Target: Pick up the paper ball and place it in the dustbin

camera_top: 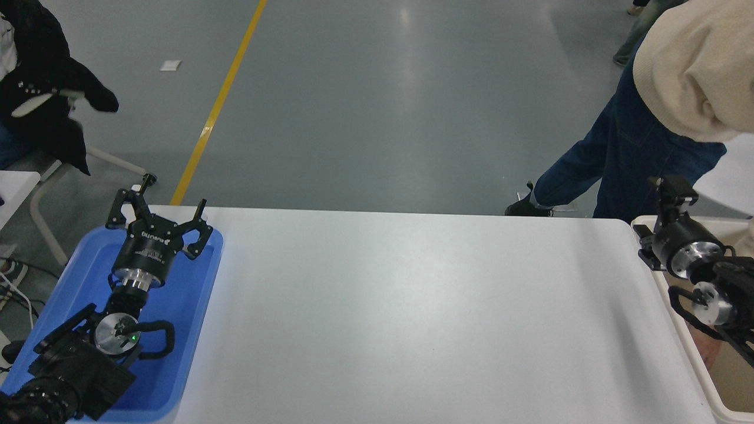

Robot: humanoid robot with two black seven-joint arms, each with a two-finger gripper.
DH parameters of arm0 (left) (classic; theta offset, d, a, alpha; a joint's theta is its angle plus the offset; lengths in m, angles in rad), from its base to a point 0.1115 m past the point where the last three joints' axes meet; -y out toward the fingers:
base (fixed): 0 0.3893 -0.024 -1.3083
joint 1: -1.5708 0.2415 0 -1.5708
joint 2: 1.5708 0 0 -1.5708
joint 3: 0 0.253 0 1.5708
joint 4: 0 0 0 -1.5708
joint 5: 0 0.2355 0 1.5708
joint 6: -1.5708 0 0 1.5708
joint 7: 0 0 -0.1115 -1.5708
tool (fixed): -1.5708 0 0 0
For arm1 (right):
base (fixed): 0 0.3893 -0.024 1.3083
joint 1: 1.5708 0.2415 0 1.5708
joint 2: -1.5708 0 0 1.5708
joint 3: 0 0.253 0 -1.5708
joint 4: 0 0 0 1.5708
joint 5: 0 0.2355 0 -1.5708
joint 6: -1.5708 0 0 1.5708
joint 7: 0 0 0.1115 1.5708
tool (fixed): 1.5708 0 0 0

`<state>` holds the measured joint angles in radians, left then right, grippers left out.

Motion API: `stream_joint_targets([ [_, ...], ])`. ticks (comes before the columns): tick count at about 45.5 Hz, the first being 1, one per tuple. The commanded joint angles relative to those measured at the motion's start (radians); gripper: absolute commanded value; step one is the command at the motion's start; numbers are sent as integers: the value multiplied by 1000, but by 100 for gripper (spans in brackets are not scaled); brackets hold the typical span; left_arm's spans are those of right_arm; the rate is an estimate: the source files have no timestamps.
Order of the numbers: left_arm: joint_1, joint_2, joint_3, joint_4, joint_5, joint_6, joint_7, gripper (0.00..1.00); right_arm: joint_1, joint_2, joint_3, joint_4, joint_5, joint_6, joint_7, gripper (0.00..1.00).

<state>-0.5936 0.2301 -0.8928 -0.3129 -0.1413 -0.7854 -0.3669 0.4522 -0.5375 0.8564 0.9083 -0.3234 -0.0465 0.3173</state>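
White table [412, 318] fills the middle of your head view, nothing resting on its bare top. Paper ball: you cannot see it anywhere in this view, so its place cannot be told; the dustbin's inside is mostly cut off by the frame edge and covered by the arm. Your dustbin [701, 377] sits at 3 o'clock off the table's right end, cream rim and tan inner wall showing. Your right gripper [668, 191] comes in from the right edge, raised over the bin's far-left corner at about 2 o'clock, pointing away from you; one black finger [671, 189] sticks up, another shows at left against the white table and bin rim, so it is spread. Your left gripper [159, 215] is at 9 o'clock over the blue tray [194, 330], fingers spread apart, holding nothing. At 1 o'clock a person [660, 118] in a cream sweater and blue jeans stands past the far edge. Yellow floor line [221, 100] runs at 11 o'clock
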Motion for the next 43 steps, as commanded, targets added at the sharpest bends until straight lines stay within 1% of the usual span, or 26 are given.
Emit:
stream_joint_targets([
  [1, 0, 0, 0, 0, 0, 0, 0, 100, -64, 119, 84, -28, 86, 188, 213, 100],
  [2, 0, 0, 0, 0, 0, 0, 0, 100, -64, 129, 82, -32, 86, 189, 229, 100],
  [4, 0, 0, 0, 0, 0, 0, 0, 100, -63, 146, 84, -32, 86, 180, 235, 100],
  [7, 0, 0, 0, 0, 0, 0, 0, 100, -61, 174, 87, -31, 83, 145, 236, 100],
  [11, -2, 0, 0, 0, 0, 0, 0, 100, -61, 192, 86, -15, 67, 50, 236, 100],
  [17, -2, 0, 0, 0, 0, 0, 0, 100, -63, 225, 87, -3, 58, -6, 238, 100],
  [24, -2, 0, 0, 0, 2, 0, 0, 100, -63, 252, 133, 0, 75, -15, 238, 100],
  [43, -2, 0, 0, 0, 2, 0, 2, 100, -64, 271, 92, 20, 75, 1, 235, 100],
])
